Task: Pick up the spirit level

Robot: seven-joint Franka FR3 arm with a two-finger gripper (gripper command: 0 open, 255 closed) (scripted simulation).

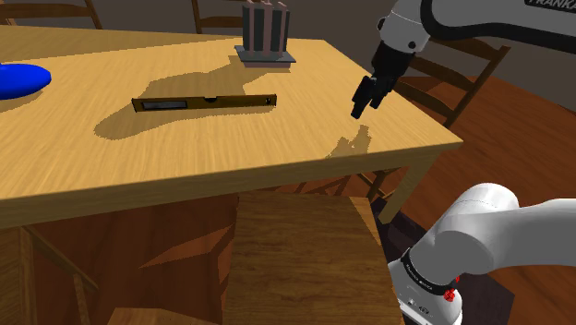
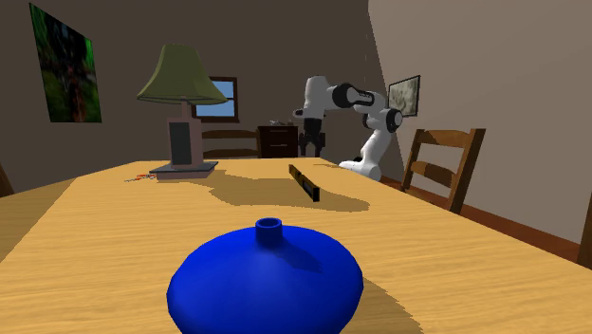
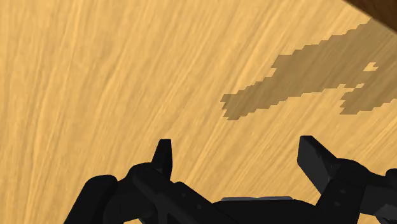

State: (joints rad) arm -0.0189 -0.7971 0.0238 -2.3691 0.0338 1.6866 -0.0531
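Your open claw hangs well to the shoulder view's right of the level, whose long axis points at it.

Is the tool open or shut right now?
Open. In the wrist view the tool has its two fingers well apart, with bare table between them and nothing clasped.

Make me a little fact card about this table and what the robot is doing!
thing to grab: spirit level, long and dark, lying on the table
jaws: open, holding nothing, above bare wood near the table's corner
gap: jaws not touching the spirit level; it lies toward the shoulder view's left of them
other things: lamp, blue vase
job: not yet picked up
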